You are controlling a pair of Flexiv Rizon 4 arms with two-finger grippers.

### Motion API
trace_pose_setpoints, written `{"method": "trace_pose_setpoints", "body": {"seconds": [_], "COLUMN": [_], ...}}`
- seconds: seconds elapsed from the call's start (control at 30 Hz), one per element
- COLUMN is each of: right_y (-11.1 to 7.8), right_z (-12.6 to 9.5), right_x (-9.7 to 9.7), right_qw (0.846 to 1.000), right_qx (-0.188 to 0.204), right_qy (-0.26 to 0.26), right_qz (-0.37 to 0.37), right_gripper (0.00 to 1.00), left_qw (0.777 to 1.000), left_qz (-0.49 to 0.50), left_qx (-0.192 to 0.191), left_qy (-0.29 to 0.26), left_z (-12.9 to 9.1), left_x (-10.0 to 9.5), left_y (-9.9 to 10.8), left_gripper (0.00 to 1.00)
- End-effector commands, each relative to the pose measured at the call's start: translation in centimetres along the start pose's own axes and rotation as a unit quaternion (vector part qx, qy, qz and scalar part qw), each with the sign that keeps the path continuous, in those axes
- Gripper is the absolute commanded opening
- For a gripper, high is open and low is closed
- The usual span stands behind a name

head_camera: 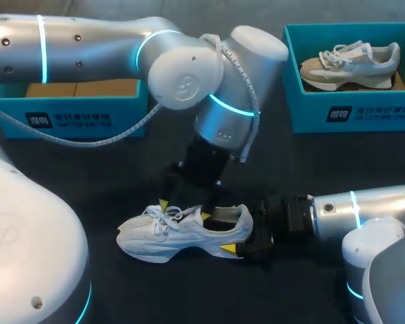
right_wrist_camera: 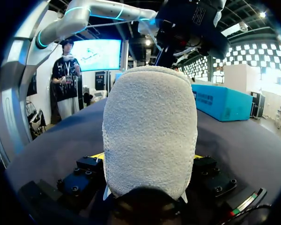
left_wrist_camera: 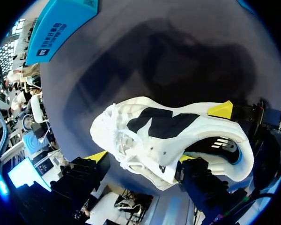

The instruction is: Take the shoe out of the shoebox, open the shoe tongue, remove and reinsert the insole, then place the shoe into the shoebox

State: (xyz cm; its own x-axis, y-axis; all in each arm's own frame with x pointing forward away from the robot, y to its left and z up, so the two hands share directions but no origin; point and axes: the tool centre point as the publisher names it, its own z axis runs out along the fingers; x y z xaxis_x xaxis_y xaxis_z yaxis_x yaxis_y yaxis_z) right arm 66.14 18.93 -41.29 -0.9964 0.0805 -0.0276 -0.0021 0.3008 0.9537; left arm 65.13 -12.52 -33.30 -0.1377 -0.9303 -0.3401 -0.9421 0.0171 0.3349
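Observation:
A white shoe [head_camera: 182,233] lies on its sole on the dark table, toe toward my left. My right gripper [head_camera: 237,236] comes in from the right and is shut on the shoe's heel [right_wrist_camera: 150,136], which sits between its fingers in the right wrist view. My left gripper [head_camera: 184,210] hangs over the shoe's laces and tongue, open. In the left wrist view one yellow fingertip [left_wrist_camera: 97,156] stands just off the laces on the toe side, and the other yellow fingertip [left_wrist_camera: 186,159] is at the shoe's dark opening [left_wrist_camera: 215,145]. The insole is visible.
A teal shoebox [head_camera: 354,111] at the back right holds a beige and grey shoe [head_camera: 351,64]. A second teal box [head_camera: 74,111] with brown cardboard inside stands at the back left, partly behind my left arm.

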Motion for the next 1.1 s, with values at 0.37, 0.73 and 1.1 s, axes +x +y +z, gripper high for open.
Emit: {"method": "trace_pose_setpoints", "body": {"seconds": [0.37,0.73,1.1], "right_y": [0.1,0.1,0.1], "right_z": [0.1,0.1,0.1], "right_x": [0.2,0.2,0.2], "right_qw": [1.0,1.0,1.0], "right_qx": [0.001,0.001,0.001], "right_qy": [-0.001,-0.001,-0.001], "right_qz": [0.0,0.0,0.0], "right_gripper": [0.0,0.0,0.0], "left_qw": [0.997,0.993,0.988], "left_qz": [0.021,0.043,0.04], "left_qx": [0.003,-0.002,0.031], "left_qy": [0.071,0.11,0.148], "left_z": [-0.7,-0.4,-0.7], "left_x": [-1.0,-0.9,-2.0], "left_y": [0.2,0.3,1.3], "left_gripper": [0.46,0.13,0.0]}}
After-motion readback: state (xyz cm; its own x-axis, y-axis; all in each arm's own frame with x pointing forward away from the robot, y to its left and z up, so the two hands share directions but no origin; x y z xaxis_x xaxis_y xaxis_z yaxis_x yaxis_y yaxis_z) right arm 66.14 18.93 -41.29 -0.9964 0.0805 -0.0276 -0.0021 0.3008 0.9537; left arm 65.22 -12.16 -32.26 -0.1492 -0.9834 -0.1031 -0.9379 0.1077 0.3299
